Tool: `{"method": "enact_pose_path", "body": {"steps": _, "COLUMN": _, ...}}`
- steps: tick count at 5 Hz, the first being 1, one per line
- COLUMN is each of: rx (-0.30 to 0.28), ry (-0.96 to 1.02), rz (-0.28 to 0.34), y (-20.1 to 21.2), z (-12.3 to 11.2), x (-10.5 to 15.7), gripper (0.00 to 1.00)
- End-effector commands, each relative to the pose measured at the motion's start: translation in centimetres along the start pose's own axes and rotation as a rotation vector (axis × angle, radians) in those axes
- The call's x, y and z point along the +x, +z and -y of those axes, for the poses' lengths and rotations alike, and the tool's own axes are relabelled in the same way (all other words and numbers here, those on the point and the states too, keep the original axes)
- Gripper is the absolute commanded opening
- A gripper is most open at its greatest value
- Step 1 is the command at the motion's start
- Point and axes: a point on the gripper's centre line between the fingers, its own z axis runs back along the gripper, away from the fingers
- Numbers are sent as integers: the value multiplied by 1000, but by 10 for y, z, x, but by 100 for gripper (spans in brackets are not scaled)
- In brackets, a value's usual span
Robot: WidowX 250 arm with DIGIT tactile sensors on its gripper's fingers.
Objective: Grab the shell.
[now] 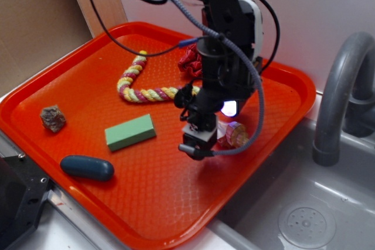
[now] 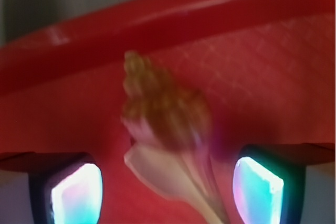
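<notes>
Nearest the wrist camera, two glowing bluish-white finger pads (image 2: 76,192) sit at the bottom corners, spread wide apart with bare red tray between them. The small tan-and-cream spiral seashell (image 2: 168,129) lies in that gap on the tray floor, its ridged brown whorls toward the tray rim and its pale pointed end running down toward the lower edge. Neither pad touches it; the shell looks blurred, so its fine texture is hard to read.

From the exterior view, the black robot gripper (image 1: 198,141) hangs low over the orange-red plastic tray (image 1: 70,68), its jaws open and holding nothing. The shell (image 1: 235,134) shows just beside it, toward the grey sink (image 1: 304,215), partly hidden by the gripper body and a grey cable; whether the fingertips touch the tray cannot be told.

Elsewhere on the tray lie a green rectangular block (image 1: 130,132), a dark blue oval capsule-shaped object (image 1: 87,167), a rough grey-brown rock (image 1: 53,117) and a multicoloured twisted rope toy (image 1: 140,86). A red crumpled item (image 1: 188,61) sits behind the arm, mostly covered by it. A grey curved faucet (image 1: 340,92) is cut off at the right edge.
</notes>
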Motion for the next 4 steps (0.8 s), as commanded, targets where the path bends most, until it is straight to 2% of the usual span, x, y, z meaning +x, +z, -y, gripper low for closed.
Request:
{"method": "enact_pose_path", "body": {"steps": 1, "rx": 196, "ry": 86, "rz": 165, "y": -8, "z": 23, "x": 26, "gripper": 50}}
{"method": "enact_pose_path", "body": {"steps": 2, "rx": 235, "ry": 117, "rz": 187, "y": -12, "z": 22, "x": 23, "gripper": 0}}
{"method": "enact_pose_path", "body": {"steps": 3, "rx": 304, "ry": 207, "rz": 155, "y": -2, "z": 13, "x": 9, "gripper": 0}}
{"method": "enact_pose_path", "body": {"steps": 4, "rx": 404, "ry": 453, "rz": 81, "y": 23, "z": -5, "x": -6, "gripper": 0}}
